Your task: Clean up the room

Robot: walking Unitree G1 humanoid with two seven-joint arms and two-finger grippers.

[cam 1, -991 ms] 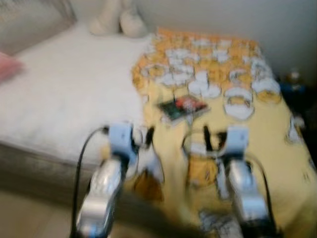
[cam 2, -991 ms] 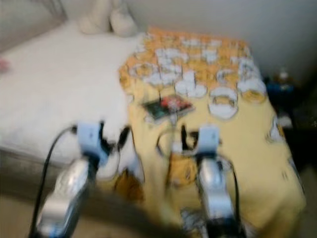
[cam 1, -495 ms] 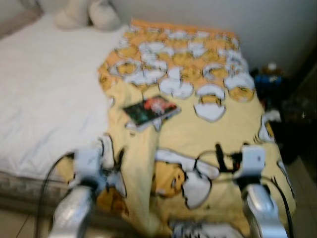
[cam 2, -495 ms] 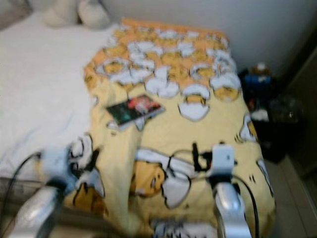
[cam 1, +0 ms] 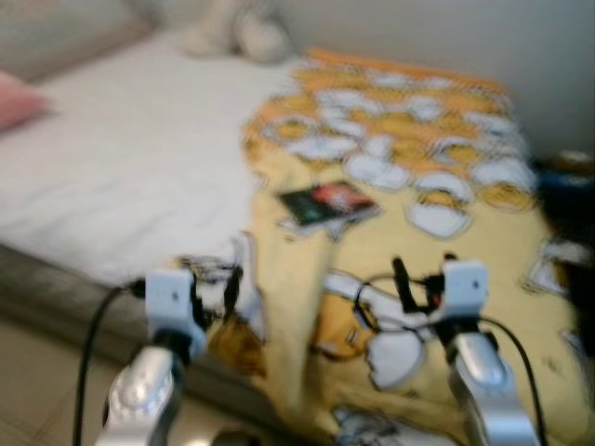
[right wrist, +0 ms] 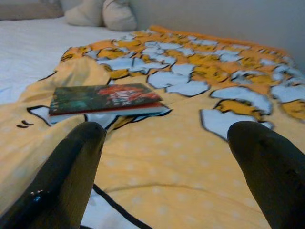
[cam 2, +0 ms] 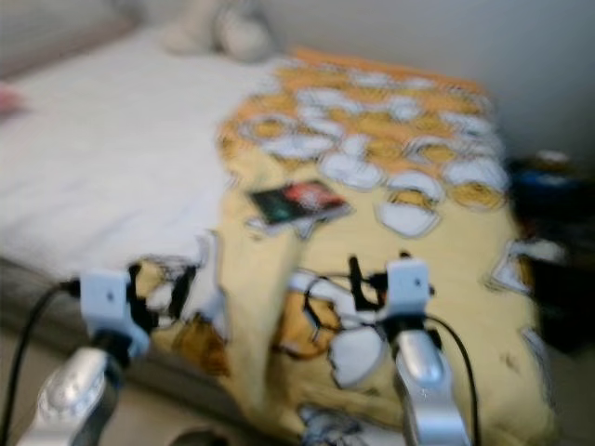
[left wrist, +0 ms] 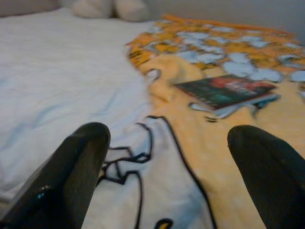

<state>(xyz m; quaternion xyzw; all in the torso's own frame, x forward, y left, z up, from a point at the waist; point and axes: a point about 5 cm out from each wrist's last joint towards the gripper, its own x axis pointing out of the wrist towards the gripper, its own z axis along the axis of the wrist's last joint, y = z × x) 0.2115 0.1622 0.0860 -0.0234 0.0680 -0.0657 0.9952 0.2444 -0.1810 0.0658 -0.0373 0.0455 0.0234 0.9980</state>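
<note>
1. Both sets of fingers are spread wide with nothing in them. The left gripper [left wrist: 167, 157] hangs over the near edge of the bed, where the white sheet [cam 1: 121, 177] meets the yellow blanket [cam 1: 465, 232]. The right gripper [right wrist: 167, 162] is over the blanket itself.
2. The book [right wrist: 102, 99] is the obvious thing to tidy. It's lying flat on the yellow blanket, a bit beyond both grippers, and nothing is touching it yet. From the head cameras it sits roughly between the two arms, further up the bed.
3. So I'd say this is the approach stage, pretty early on. The head views are blurry, so the robot is probably moving.
4. Next move: get the right gripper forward and down to the book's near edge, then close on it. It's thin and flat on soft fabric, so it could be fiddly.
5. There's also a pale stuffed toy [cam 1: 232, 32] at the far end of the bed and a pink pillow [cam 1: 19, 102] on the left.
</note>
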